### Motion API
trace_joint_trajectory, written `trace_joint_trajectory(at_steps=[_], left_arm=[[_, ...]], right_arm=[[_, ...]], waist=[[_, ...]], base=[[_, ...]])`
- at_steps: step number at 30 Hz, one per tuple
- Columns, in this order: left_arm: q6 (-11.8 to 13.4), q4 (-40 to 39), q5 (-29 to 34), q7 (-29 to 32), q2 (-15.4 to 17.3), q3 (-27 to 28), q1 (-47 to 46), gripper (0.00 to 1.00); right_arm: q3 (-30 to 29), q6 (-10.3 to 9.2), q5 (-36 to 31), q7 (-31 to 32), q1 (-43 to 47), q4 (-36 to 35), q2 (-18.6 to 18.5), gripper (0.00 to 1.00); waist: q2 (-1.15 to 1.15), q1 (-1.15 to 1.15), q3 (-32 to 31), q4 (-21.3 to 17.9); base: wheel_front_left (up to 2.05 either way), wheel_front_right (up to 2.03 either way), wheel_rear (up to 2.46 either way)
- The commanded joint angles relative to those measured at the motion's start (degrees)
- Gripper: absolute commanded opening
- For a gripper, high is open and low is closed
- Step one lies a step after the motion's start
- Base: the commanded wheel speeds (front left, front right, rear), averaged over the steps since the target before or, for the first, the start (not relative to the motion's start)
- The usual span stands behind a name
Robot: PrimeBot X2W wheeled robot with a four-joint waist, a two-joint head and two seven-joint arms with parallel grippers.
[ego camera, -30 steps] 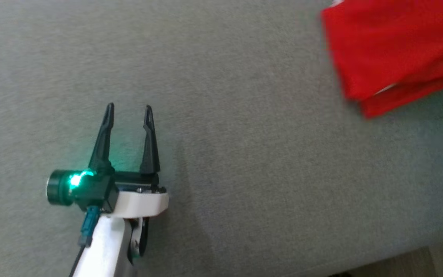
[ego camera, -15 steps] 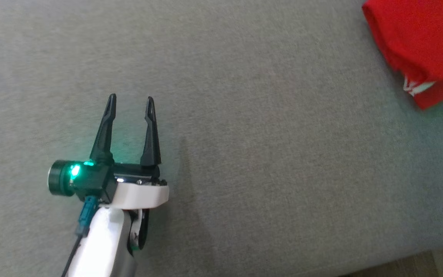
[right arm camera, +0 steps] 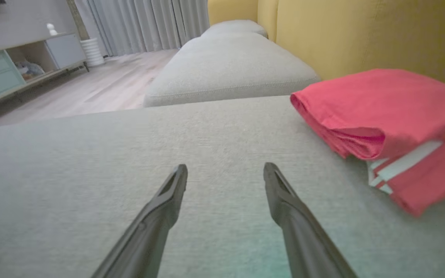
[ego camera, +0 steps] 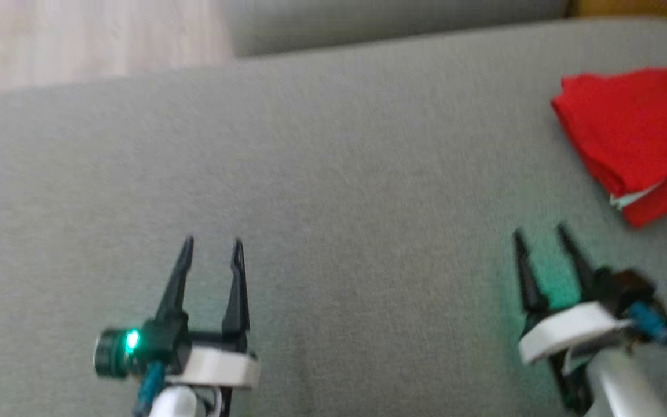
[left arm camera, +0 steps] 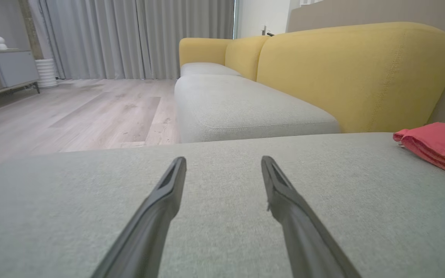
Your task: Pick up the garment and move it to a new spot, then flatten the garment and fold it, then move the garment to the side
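Garment [ego camera: 634,145]: you have it lying folded and red at the right end of the grey sofa seat [ego camera: 368,174], with a white-striped edge showing under the top fold.
Left pincer [ego camera: 213,240]: yours stands open and empty over bare seat, well apart from the garment.
Right pincer [ego camera: 539,230]: open, empty, near the garment and apparently not touching it, though the head view is blurred.

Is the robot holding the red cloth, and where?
Nothing is held. The left gripper and right gripper are open and empty; the folded garment lies on the cushion.
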Motion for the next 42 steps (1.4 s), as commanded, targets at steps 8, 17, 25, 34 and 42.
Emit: trace_joint_trajectory(at_steps=[8,17,25,34,42], left_arm=[[-0.54,-0.05,-0.46,-0.29,-0.05,2.66,4.19,1.0],[-0.13,-0.06,-0.23,-0.29,-0.05,6.12,7.66,1.0],[-1.16,-1.36,1.14,-0.29,-0.05,8.48,9.27,1.0],[-1.75,-0.15,2.49,0.01,0.04,7.15,13.08,0.0],[-1.98,4.2,0.74,0.53,0.04,7.18,14.61,0.0]], right_arm=[[1.95,-0.04,0.94,-1.05,8.31,-10.53,2.15,1.0],[3.17,-0.04,-0.84,-1.06,13.92,-12.46,3.7,1.0],[3.55,-0.04,-0.02,-1.07,14.02,-12.58,3.89,1.0],[1.86,0.0,2.16,-0.44,15.95,-10.64,4.13,0.0],[1.96,0.0,3.89,0.03,17.5,-6.55,4.07,0.0]], waist=[[0.0,0.02,-11.05,5.48],[0.0,0.02,-14.33,5.59],[0.0,0.02,-15.15,4.8],[0.0,0.02,-15.67,4.14],[0.0,0.02,-15.54,4.09]], base=[[0.0,0.0,0.0],[0.0,0.0,0.0],[0.0,0.0,0.0],[0.0,0.0,0.0],[0.0,0.0,0.0]])
